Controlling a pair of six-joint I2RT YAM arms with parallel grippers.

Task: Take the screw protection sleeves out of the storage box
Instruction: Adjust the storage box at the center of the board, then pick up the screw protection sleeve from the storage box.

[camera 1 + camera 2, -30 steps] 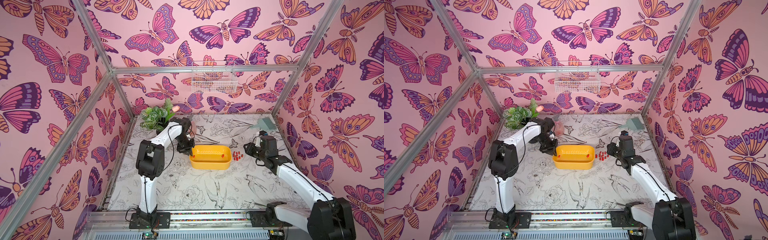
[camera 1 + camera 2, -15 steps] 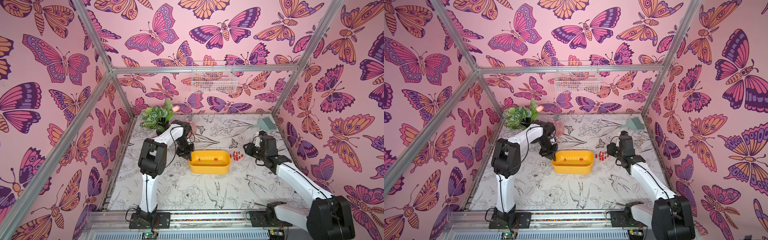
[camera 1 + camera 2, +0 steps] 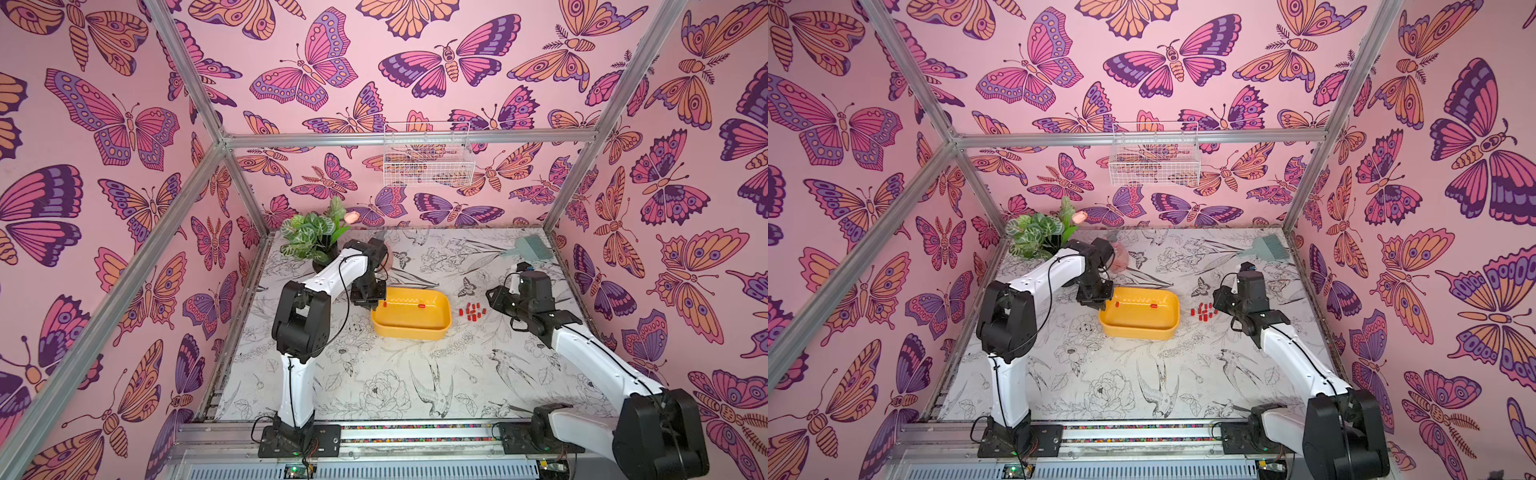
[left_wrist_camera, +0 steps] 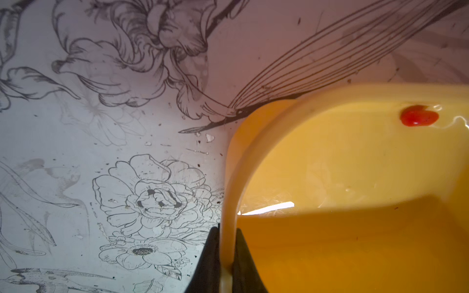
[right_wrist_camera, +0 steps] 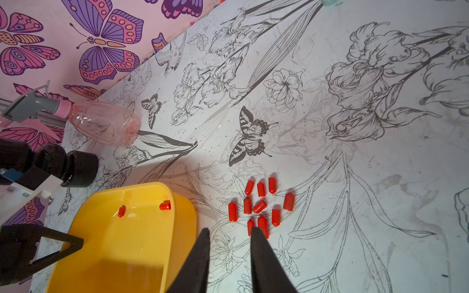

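Well, this job is far from done: most of the screw protection sleeves (image 5: 260, 205) lie in a tight red cluster on the table (image 3: 415, 374), just beside the right end of the storage box (image 3: 411, 332). Two sleeves (image 5: 165, 205) lie inside the box, both against its far wall, apart from each other.

Look at the left gripper (image 4: 225, 229): its fingers are pinched shut on the rim at the box's left end, one inside the wall and one outside. Whether that end is lifted off the table I cannot tell. The left arm stands elbow-high, forearm running toward the back, wrist bent down over the box.

The right gripper (image 5: 229, 229) hangs low just beside the cluster, jaws partly apart with nothing between them. Its arm stretches long and flat across the table, pointing in toward the box.

So the step in hand looks like filling the box from the cluster. The next move probably calls for a steady hold on the box while more sleeves are put in, without scattering the pile.
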